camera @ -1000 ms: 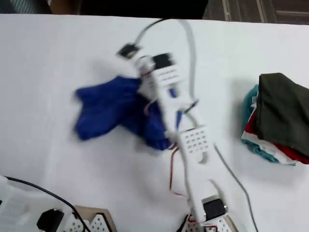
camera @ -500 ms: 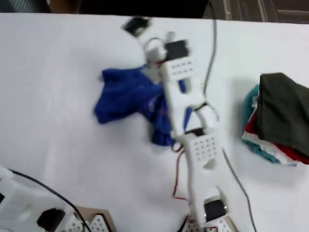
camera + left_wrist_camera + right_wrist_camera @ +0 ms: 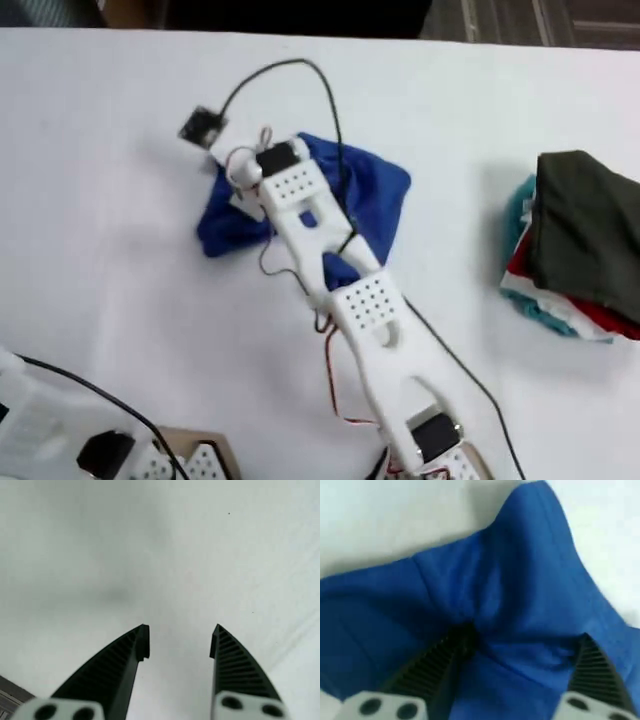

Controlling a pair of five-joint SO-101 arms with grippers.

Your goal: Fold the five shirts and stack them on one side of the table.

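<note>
The right arm [image 3: 365, 300] reaches long and low from its base at the near edge of the table [image 3: 120, 120], its links running in an almost straight diagonal away and to the left; its wrist is pitched down over the blue shirt [image 3: 375, 185], which lies crumpled under the forearm and the gripper, spreading out on both sides of them; a black cable [image 3: 300, 65] loops from the wrist out over the table beyond the gripper.

In the right wrist view the right gripper [image 3: 525, 637] has its two dark ribbed fingers [image 3: 435, 670] set wide apart; blue cloth lies between them and under them; one fingertip presses into a pucker of the fabric where folds gather, and the other tip rests over a flatter part; nothing is pinched between them.

The stack of folded shirts [image 3: 580, 230] sits well apart from that gripper, off to the arm's right at the table's side; a dark olive shirt lies on top, with red, white and teal edges showing beneath it.

The left arm [image 3: 40, 425] is drawn back at the near left corner, well apart from the shirt; the left gripper [image 3: 179, 632] points down at bare white table, its fingers spread with nothing between them.
</note>
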